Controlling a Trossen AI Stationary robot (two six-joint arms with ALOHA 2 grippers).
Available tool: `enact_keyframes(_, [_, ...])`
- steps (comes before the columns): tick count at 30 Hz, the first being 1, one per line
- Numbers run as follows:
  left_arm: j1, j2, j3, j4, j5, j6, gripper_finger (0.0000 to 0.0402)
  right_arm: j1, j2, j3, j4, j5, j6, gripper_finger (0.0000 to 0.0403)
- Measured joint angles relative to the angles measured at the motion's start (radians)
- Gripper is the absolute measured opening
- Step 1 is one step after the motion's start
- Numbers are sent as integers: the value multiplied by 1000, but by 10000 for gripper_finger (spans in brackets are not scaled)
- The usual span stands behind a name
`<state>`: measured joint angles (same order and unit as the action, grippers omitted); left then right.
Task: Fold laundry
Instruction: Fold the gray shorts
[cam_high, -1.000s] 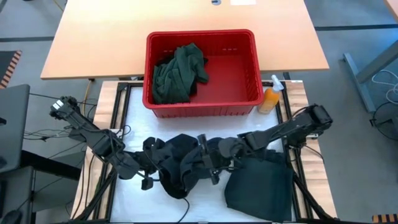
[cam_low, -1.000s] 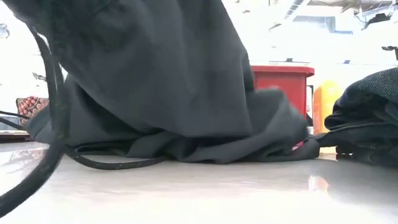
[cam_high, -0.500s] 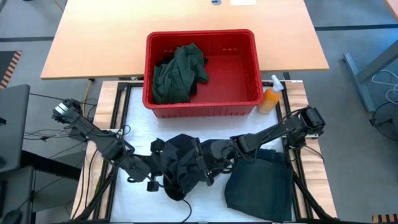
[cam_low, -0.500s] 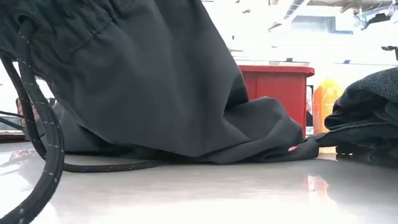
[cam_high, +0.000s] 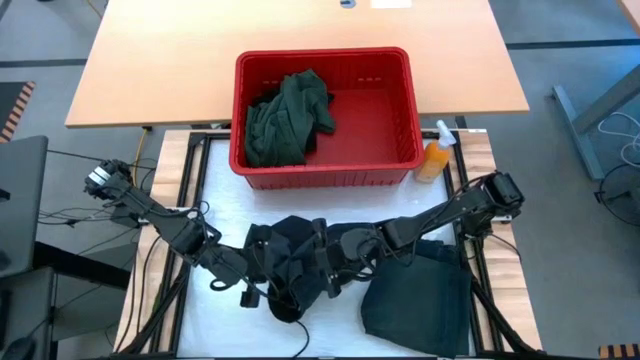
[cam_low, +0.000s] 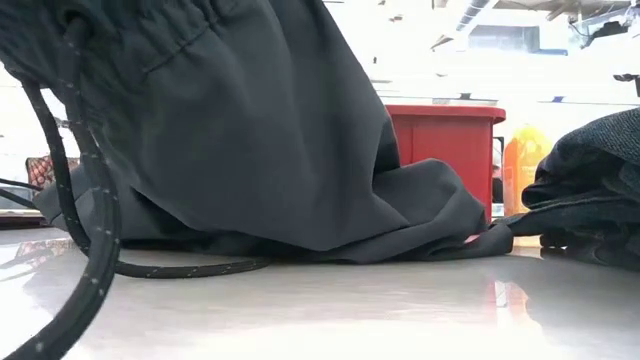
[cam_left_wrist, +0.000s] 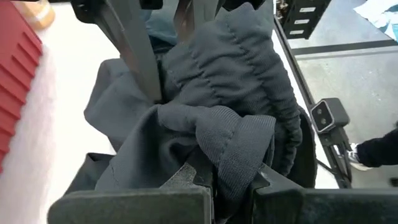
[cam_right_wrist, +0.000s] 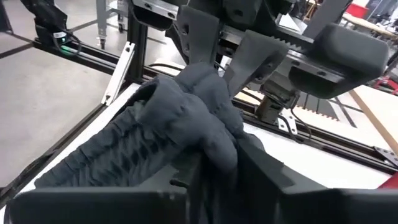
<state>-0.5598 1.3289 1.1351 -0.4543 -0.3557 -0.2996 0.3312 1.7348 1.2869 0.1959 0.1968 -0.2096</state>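
Observation:
A black garment (cam_high: 293, 262) with an elastic waistband (cam_low: 150, 35) and a drawstring cord (cam_low: 88, 230) is bunched between both grippers at the table's near middle. My left gripper (cam_high: 254, 284) is shut on its left side. My right gripper (cam_high: 333, 268) is shut on its right side. The garment's lower folds (cam_low: 330, 235) rest on the table. A folded dark garment (cam_high: 415, 295) lies flat to the right. A dark green garment (cam_high: 287, 118) lies in the red basket (cam_high: 400, 70). My left gripper pinches a thick ribbed fold of the black garment (cam_left_wrist: 235, 154) between its two fingers, coming level from the table's left. The cloth is bunched in several layers and bulges out past the fingers. My right gripper pinches a puckered bunch of the same garment (cam_right_wrist: 208, 134) between its fingers, coming from the table's right, close to the left gripper. The gathered waistband (cam_right_wrist: 124, 149) trails slack to one side.
The orange spray bottle (cam_high: 436, 155) stands by the basket's right near corner. The folded stack (cam_low: 590, 190) fills the right of the low view. Black frame rails (cam_high: 192, 200) run along both sides of the white table surface, and a wooden table (cam_high: 150, 60) lies beyond.
The two grippers have drawn closer together: the left one moved toward the table's right, the right one slightly toward the left. The black garment has bunched up tighter between them. Its waistband has swung into the low view.

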Motion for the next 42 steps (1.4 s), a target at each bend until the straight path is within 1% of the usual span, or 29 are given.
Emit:
enact_keyframes(7, [0, 0, 0, 0, 23, -23, 5, 8, 0, 0, 22, 17, 0, 196])
enact_keyframes(13, [0, 0, 0, 28, 30, -8, 5, 1, 0, 0, 49, 6, 0, 227])
enact_keyframes(17, [14, 25, 0, 100, 51, 40, 5, -6, 5, 0, 62, -51, -2, 231])
enact_keyframes(20, [28, 63, 0, 160, 119, 62, 5, -5, 6, 0, 64, -57, -28, 231])
enact_keyframes(22, [32, 79, 0, 174, 148, 65, 5, -5, 6, 0, 67, -58, -32, 231])
enact_keyframes(23, [33, 81, 0, 174, 148, 62, 5, -6, 7, 0, 67, -72, -23, 231])
enact_keyframes(26, [32, 74, 0, 179, 130, 70, 5, -9, 7, 0, 56, -160, 12, 231])
enact_keyframes(37, [32, 65, 0, 178, 127, 72, 5, -6, 19, 2, 31, -203, 45, 230])
enact_keyframes(42, [41, 65, 0, 166, 121, 79, 5, -3, 19, 2, 30, -267, 52, 230])
